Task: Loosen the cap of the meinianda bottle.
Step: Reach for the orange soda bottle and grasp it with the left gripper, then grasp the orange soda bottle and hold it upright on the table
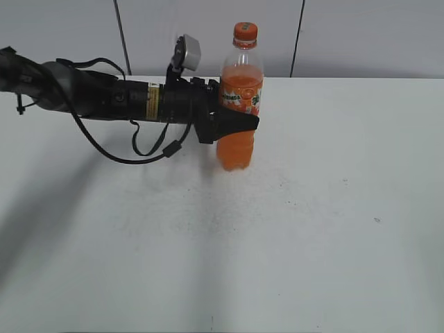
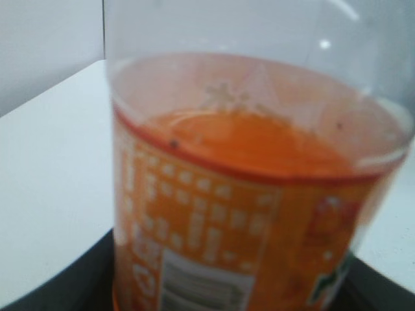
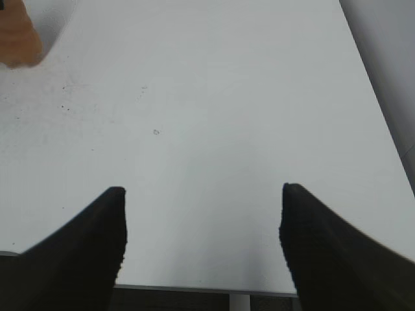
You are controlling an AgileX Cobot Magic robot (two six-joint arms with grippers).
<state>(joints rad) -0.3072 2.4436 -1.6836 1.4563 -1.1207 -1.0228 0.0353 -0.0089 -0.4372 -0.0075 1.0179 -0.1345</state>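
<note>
The meinianda bottle [image 1: 239, 94] is held upright just above the white table [image 1: 312, 208], full of orange liquid, with its orange cap [image 1: 245, 30] on top. My left gripper [image 1: 236, 123] reaches in from the left and is shut on the bottle's middle, just below the label. In the left wrist view the bottle [image 2: 246, 194] fills the frame, with black jaws at both lower corners. My right gripper [image 3: 202, 214] is open and empty above the table's near edge. It is out of the exterior view. The bottle's base [image 3: 16, 35] shows at the far left of the right wrist view.
The white table [image 3: 227, 97] is bare apart from small dark specks. A pale panelled wall [image 1: 361, 35] stands behind it. The table's right edge [image 3: 382, 129] and near edge show in the right wrist view. The left arm's cable [image 1: 139, 149] loops down above the table.
</note>
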